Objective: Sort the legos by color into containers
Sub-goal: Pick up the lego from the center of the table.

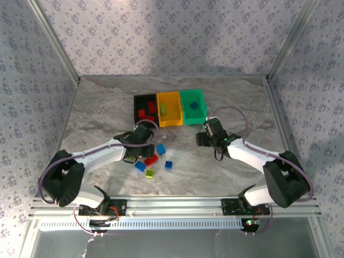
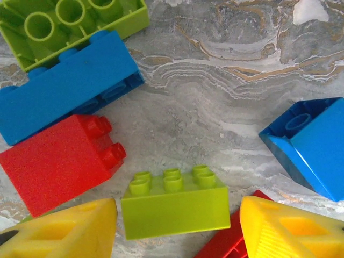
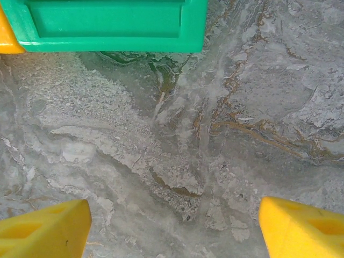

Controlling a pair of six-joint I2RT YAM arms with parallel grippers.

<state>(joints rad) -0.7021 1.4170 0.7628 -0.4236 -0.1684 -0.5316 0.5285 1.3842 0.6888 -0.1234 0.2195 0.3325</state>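
My left gripper point(image 2: 177, 236) is open, its yellow fingers point(image 2: 64, 231) on either side of a yellow-green lego point(image 2: 174, 207) lying on the table. Around it lie a red lego point(image 2: 59, 161), a blue lego point(image 2: 67, 86), an upturned yellow-green lego point(image 2: 70, 24) and another blue lego point(image 2: 314, 142). In the top view the left gripper point(image 1: 137, 148) is over the loose legos point(image 1: 151, 159). The black bin point(image 1: 144, 107), orange-yellow bin point(image 1: 169, 107) and green bin point(image 1: 192, 106) stand in a row. My right gripper point(image 3: 174, 236) is open over bare table, just short of the green bin point(image 3: 110, 24).
Red legos point(image 1: 142, 113) lie in the black bin, a yellow-green one point(image 1: 163, 109) in the orange-yellow bin, a blue one point(image 1: 193, 105) in the green bin. Metal frame rails point(image 1: 279, 102) and patterned walls border the marble table point(image 1: 242, 102).
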